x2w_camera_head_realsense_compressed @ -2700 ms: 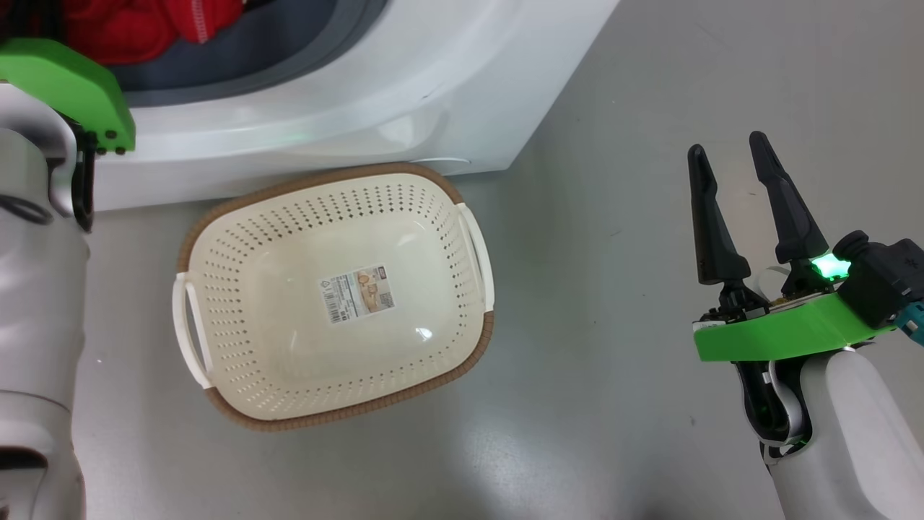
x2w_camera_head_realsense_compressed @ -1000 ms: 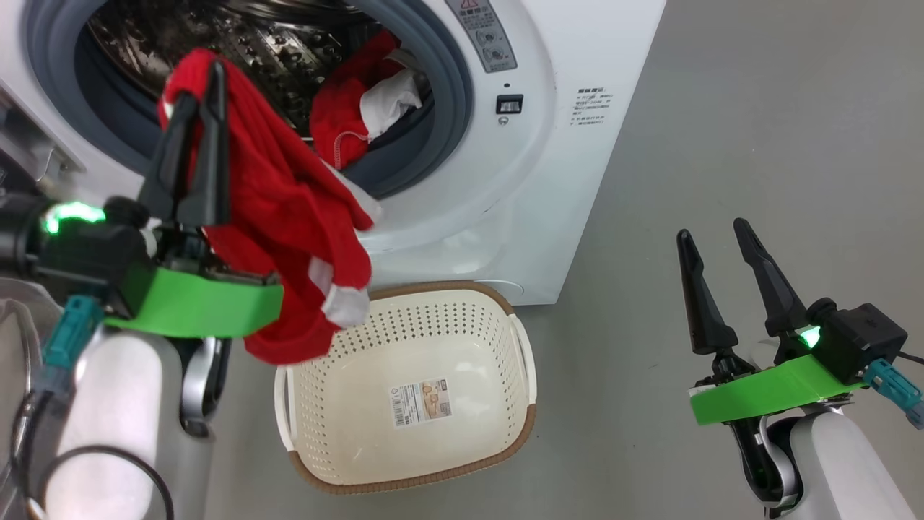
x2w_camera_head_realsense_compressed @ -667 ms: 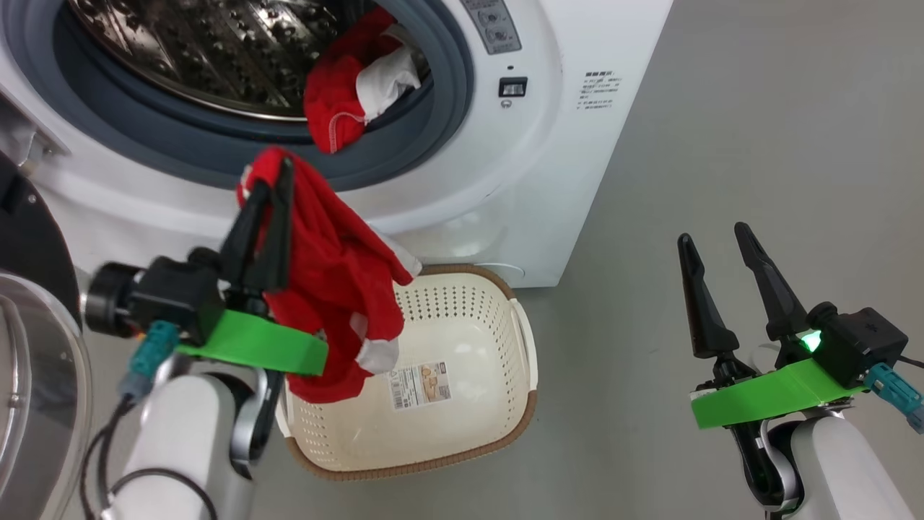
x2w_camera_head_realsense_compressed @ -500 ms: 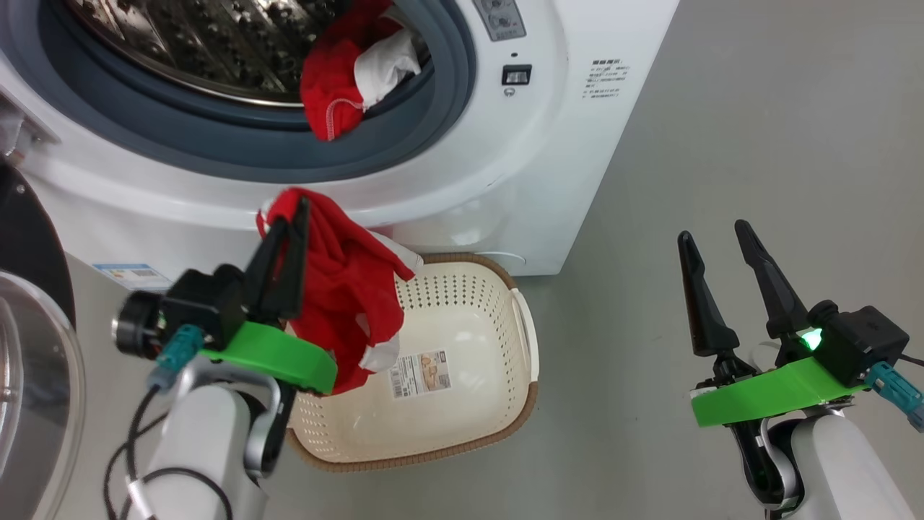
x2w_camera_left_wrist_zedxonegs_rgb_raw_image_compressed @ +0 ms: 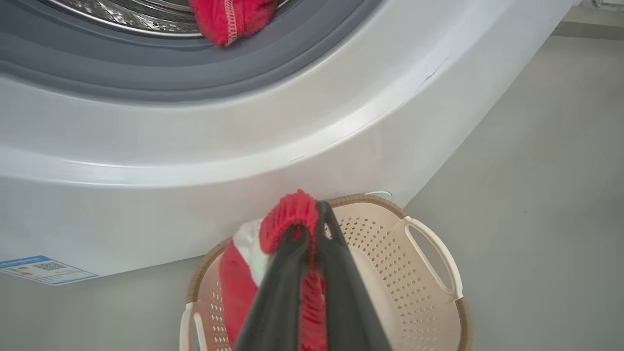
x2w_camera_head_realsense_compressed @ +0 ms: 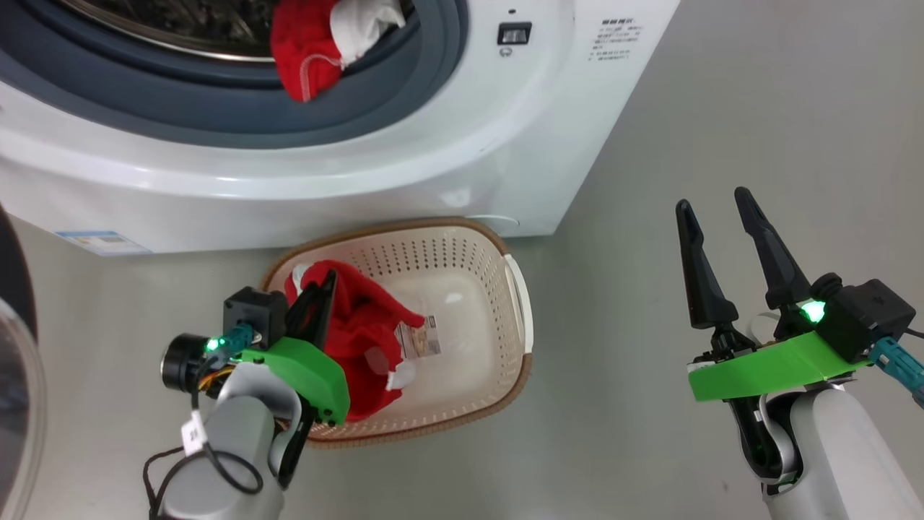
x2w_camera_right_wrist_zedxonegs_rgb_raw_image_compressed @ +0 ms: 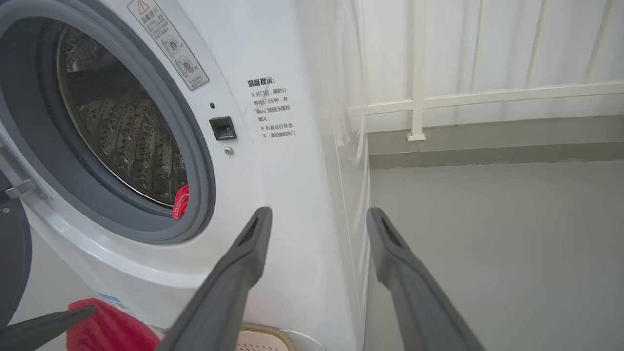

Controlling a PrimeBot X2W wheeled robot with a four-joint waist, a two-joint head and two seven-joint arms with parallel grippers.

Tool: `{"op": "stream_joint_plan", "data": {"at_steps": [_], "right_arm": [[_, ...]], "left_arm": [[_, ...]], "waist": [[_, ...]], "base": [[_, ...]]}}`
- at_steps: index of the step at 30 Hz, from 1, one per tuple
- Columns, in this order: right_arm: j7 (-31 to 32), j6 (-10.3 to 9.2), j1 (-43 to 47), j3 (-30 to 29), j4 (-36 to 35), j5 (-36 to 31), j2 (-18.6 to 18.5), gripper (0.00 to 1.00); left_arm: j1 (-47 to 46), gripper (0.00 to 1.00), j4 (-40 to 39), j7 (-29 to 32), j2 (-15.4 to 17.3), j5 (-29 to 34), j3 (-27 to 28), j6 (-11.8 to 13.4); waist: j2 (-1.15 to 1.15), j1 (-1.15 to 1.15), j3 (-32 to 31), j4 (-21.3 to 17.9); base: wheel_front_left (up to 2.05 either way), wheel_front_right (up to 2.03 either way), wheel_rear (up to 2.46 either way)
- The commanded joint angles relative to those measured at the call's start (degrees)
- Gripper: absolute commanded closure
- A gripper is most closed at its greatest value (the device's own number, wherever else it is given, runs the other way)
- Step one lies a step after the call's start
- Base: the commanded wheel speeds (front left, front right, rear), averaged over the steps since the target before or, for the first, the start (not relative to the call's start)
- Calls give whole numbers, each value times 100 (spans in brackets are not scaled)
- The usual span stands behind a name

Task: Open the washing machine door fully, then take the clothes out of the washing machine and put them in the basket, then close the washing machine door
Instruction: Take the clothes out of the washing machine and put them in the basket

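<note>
Jaws of the left gripper (x2w_camera_head_realsense_compressed: 323, 289) pinch red clothes (x2w_camera_head_realsense_compressed: 361, 325) inside the basket (x2w_camera_head_realsense_compressed: 462, 253), lower centre, so releasing drops them in; the right gripper (x2w_camera_head_realsense_compressed: 712, 199) waits spread, lower right.

The washing machine (x2w_camera_head_realsense_compressed: 361, 166) stood open, red-and-white clothes (x2w_camera_head_realsense_compressed: 307, 43) lying at its mouth. Another red piece (x2w_camera_head_realsense_compressed: 361, 325), pinched in the left claw (x2w_camera_head_realsense_compressed: 330, 279), hung into the cream basket (x2w_camera_head_realsense_compressed: 476, 274) just before it.

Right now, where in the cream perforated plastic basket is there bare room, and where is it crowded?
Free: right half of the basket, between its sticker and white right handle. Crowded: left half, where the shut left gripper holds the red cloth.
</note>
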Motion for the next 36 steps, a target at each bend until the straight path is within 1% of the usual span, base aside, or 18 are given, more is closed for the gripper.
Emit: {"op": "stream_joint_plan", "data": {"at_steps": [1, 8, 16, 20, 29, 31, 32, 36], "right_arm": [[-36, 37, -74, 151, -157, -37, 6, 0], [-36, 37, -215, 170, -165, 21, 6, 0], [-36, 37, -372, 298, -143, 114, 6, 0], [-36, 37, -435, 320, -143, 142, 6, 0], [-36, 37, -446, 353, -129, 198, 6, 0], [-36, 37, -450, 340, -110, 208, 6, 0], [-36, 37, -449, 331, -105, 209, 6, 0], [-36, 37, -427, 275, -97, 185, 6, 0]], "left_arm": [[-161, 100, 91, -77, 83, -115, 103, -40], [-705, 100, 1196, -96, 51, -195, -225, -73], [-1081, 100, 2280, -78, 37, -466, -293, -81], [-1128, 100, 2508, -31, 35, -625, -300, -85], [-1173, 100, 2684, 78, 33, -786, -409, -87], [-1176, 5, 2706, 58, 39, -815, -422, -86], [-1175, 0, 2710, 37, 45, -833, -410, -78], [-1143, 0, 2721, -33, 48, -875, -400, -63]], "waist": [[0, 0, 145, -66], [0, 0, 521, -164], [0, 0, 780, -346], [0, 0, 848, -448], [0, 0, 894, -577], [0, 0, 867, -582], [0, 0, 853, -577], [0, 0, 755, -511]], "base": [[0, 0, 0], [0, 0, 0], [0, 0, 0], [0, 0, 0], [0, 0, 0], [0, 0, 0], [0, 0, 0], [0, 0, 0]]}}
